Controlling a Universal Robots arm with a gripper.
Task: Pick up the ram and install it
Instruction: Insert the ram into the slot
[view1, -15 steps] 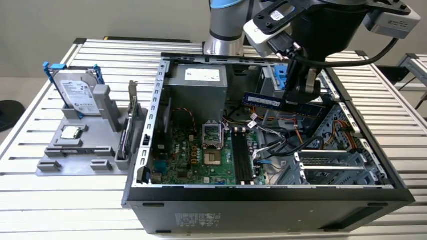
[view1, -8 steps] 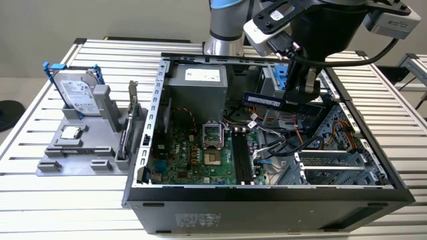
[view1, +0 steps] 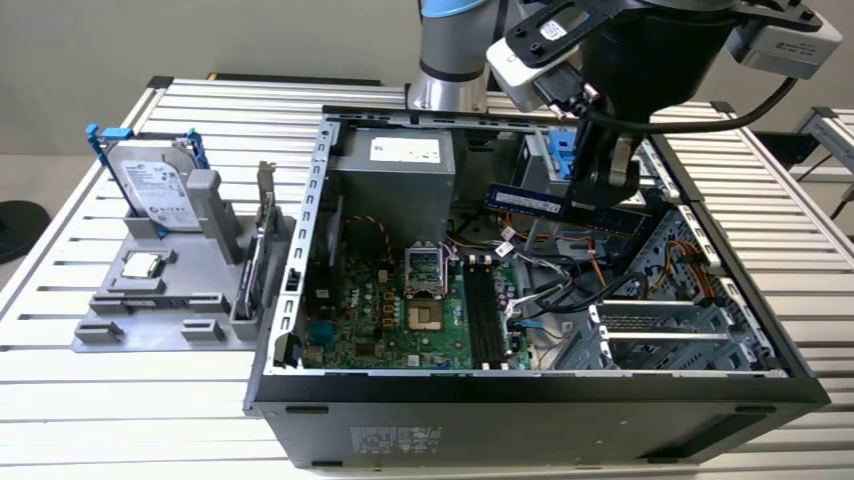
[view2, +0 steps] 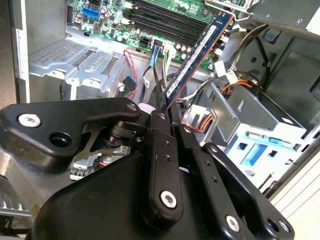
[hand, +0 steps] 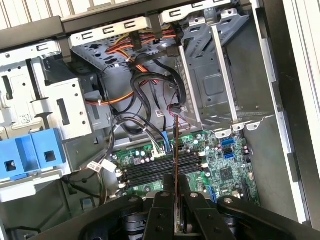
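Note:
My gripper (view1: 589, 200) is shut on the ram (view1: 531, 201), a long narrow stick with a pale label, gripping it near the middle. It hangs above the open computer case (view1: 534, 385), toward the exterior view's right, over the cables near the drive bays. In the second wrist view the ram (view2: 198, 54) runs out from the closed fingers (view2: 159, 125) toward the motherboard. The first wrist view has the ram (hand: 176, 155) edge-on as a thin line above the black memory slots (hand: 155, 169). The slots (view1: 487, 315) lie below it, and the ram is apart from them.
A grey holder (view1: 160, 320) at the exterior view's left carries a silver hard drive (view1: 151, 185), a processor chip (view1: 140, 265) and a card with a bracket (view1: 262, 235). Inside the case are a power supply (view1: 394, 165), loose cables (hand: 145, 90), metal drive cages (hand: 215, 85) and a blue caddy (hand: 32, 152).

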